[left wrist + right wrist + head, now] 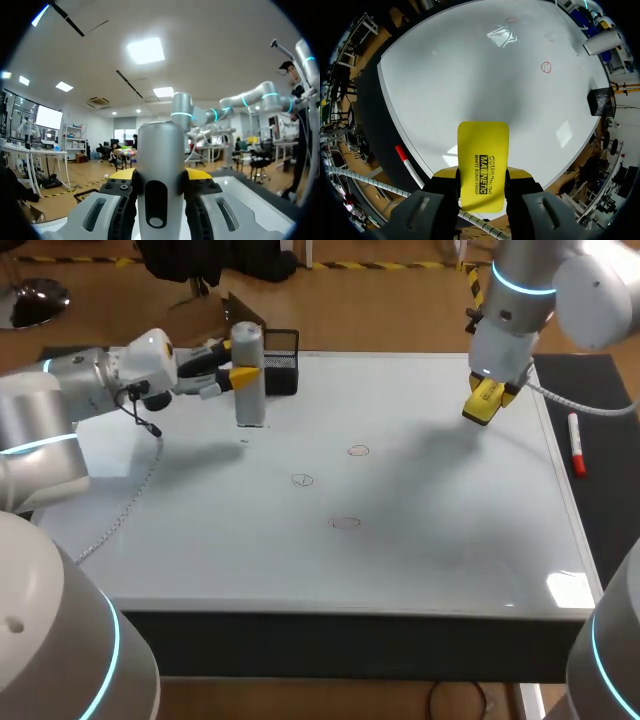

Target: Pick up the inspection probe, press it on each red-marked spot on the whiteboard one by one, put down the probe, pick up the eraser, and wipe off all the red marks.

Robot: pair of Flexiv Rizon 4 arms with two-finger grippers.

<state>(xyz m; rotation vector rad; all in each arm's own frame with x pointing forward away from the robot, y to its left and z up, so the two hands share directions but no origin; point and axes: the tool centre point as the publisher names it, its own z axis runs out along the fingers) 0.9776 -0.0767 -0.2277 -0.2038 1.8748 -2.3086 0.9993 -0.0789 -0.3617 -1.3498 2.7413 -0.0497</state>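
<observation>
Left gripper: my left gripper point(238, 377) is clamped on the grey cylindrical inspection probe point(247, 360), with one yellow finger on each side of the barrel, and holds it upright.
Probe position: it stands over the far left part of the white whiteboard point(200, 540), just in front of a black box point(285, 375). I cannot tell whether its lower end touches the board.
Right gripper: my right gripper point(487, 395) is closed on the yellow rectangular eraser point(480, 412), held above the far right part of the board.
Marks: I count three red circle marks, far point(358, 450), middle point(302, 480) and near point(345, 523). They lie between the two grippers, well apart from both.
Edges: the marks sit well in from every board edge. The eraser hangs near the right edge, and past that edge a red-and-white marker pen point(576, 445) lies on the dark table point(610, 410).
Counts: one probe, one eraser, three marks, one marker pen, one box.
</observation>
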